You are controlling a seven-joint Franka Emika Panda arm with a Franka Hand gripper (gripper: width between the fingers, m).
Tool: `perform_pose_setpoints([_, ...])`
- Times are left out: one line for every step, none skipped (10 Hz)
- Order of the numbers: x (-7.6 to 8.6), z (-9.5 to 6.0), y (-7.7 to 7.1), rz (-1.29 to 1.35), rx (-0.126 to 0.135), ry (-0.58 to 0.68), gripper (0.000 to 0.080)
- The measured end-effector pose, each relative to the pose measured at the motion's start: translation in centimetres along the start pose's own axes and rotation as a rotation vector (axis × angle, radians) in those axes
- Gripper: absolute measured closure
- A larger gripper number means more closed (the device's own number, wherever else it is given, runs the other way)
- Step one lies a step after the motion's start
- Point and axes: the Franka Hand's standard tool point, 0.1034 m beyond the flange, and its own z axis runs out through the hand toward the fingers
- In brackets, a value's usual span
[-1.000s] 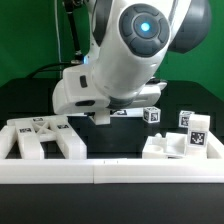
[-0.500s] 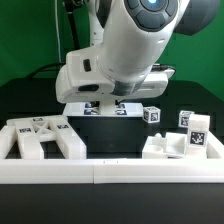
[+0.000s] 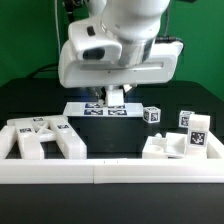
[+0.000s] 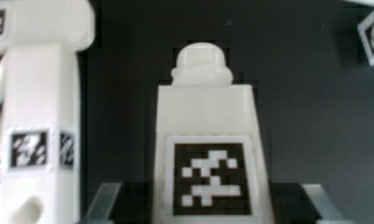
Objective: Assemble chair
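In the wrist view a white square chair post [image 4: 210, 120] with a black-and-white tag and a rounded peg at its far end lies between my gripper's [image 4: 212, 206] two fingers [image 4: 109, 200], which grip it near its tagged end. In the exterior view the gripper [image 3: 117, 93] is raised above the table, and the post [image 3: 117, 99] hangs from it over the marker board [image 3: 95, 108]. Other white chair parts lie at the exterior view's left [image 3: 45, 135] and right [image 3: 185, 142]. One long tagged part [image 4: 42, 100] shows beside the post.
A small tagged white block [image 3: 152, 115] sits behind the right-hand parts. A long plain white rail [image 3: 110, 170] runs along the front of the table. A green wall stands behind the black table.
The arm has risen from low over the table to well above it, lifting the white post with it. The marker board, partly hidden before, now shows more fully.
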Motion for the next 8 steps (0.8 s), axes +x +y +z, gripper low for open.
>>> perform_pose_setpoints([0.2,0.3,0.1,0.0,-0.008,0.054,0.0509])
perform_pose_setpoints([0.6,0.3,0.3,-0.001,-0.02,0.134,0.0509])
perform_pose_setpoints([0.6,0.2,0.4,0.001,-0.03,0.2,0.0509])
perform_pose_setpoints([0.7,0.2,0.5,0.001,-0.036,0.242,0.0509])
perform_pose_setpoints([1.2,-0.3,0.7,0.0,-0.049,0.317,0.0509])
perform_pose_setpoints([1.4,-1.1,0.6,0.006,-0.049,0.367,0.0509])
perform_pose_setpoints([1.6,-2.0,0.4,0.011,-0.047,0.395,0.0509])
perform_pose_setpoints([2.2,-3.2,0.2,0.027,-0.049,0.469,0.0509])
